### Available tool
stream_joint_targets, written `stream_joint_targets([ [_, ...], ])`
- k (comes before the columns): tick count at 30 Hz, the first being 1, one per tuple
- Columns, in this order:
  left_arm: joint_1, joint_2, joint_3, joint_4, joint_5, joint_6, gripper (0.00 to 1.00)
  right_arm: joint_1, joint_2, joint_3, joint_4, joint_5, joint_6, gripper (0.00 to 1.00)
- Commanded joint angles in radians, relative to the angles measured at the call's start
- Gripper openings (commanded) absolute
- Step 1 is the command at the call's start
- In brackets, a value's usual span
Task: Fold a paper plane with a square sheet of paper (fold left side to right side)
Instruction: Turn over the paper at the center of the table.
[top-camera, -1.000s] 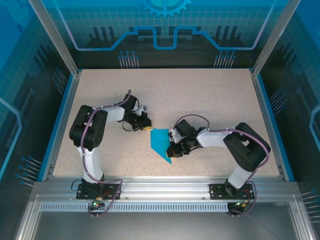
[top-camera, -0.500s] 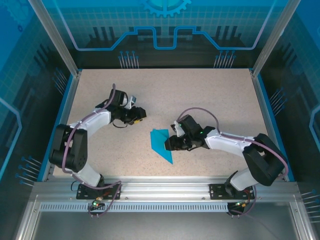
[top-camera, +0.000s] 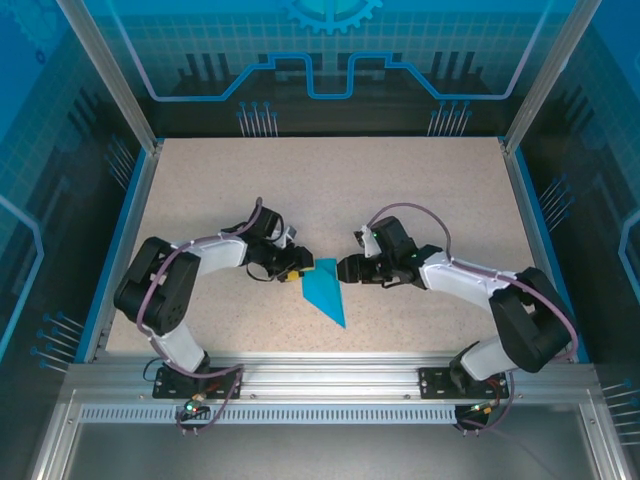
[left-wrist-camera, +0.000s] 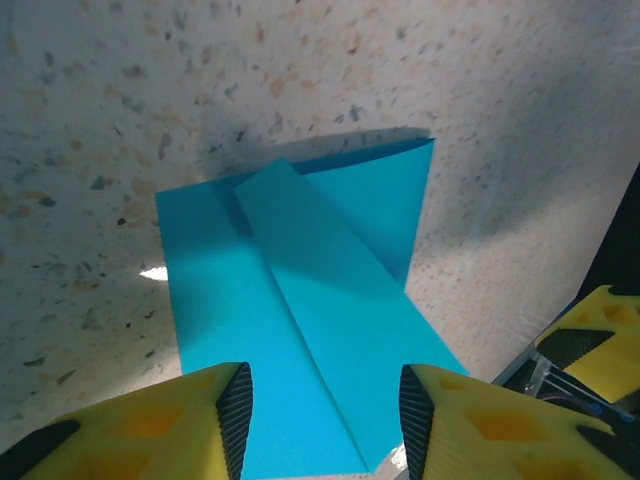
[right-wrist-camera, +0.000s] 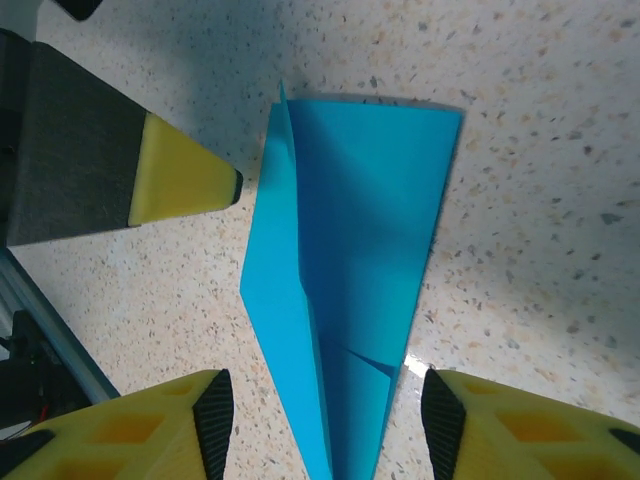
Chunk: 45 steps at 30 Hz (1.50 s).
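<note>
Top external view: the paper plane (top-camera: 323, 290) is laid flat on the bench (top-camera: 430, 200), long axis pointed near-right, and is flanked at its wide far end by the left pincer (top-camera: 296, 271) and right pincer (top-camera: 343, 272), both spread open, nothing gripped.

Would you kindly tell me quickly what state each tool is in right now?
Left tool: open, poised over the paper plane.
Right tool: open, also over the paper plane.

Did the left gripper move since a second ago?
Yes. The left gripper came nearer the front rail and now sits at the paper's left edge.
</note>
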<state>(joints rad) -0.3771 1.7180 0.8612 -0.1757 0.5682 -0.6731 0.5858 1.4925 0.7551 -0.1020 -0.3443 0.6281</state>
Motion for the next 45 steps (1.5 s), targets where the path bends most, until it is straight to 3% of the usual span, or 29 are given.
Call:
stream_joint_targets([
  [1,-0.011,0.018,0.029,0.009,-0.013,-0.022,0.49,-0.009,0.073,0.055,0.052,-0.075,-0.018,0.55],
  [7,-0.014,0.017,0.029,-0.008,-0.027,-0.014,0.52,0.010,0.187,0.117,0.074,-0.137,-0.032,0.51],
  [17,-0.027,0.015,0.038,-0.016,-0.022,-0.014,0.53,0.014,0.201,0.148,-0.009,-0.058,-0.068,0.07],
  [38,-0.066,0.106,0.123,0.000,0.005,-0.015,0.54,-0.011,0.172,0.103,-0.044,-0.011,-0.061,0.00],
  [43,-0.074,0.136,0.157,0.005,0.010,-0.002,0.47,-0.015,0.179,0.104,-0.045,-0.011,-0.052,0.01],
  [45,-0.075,0.141,0.167,0.009,0.013,0.004,0.38,-0.018,0.174,0.099,-0.035,-0.015,-0.047,0.07],
])
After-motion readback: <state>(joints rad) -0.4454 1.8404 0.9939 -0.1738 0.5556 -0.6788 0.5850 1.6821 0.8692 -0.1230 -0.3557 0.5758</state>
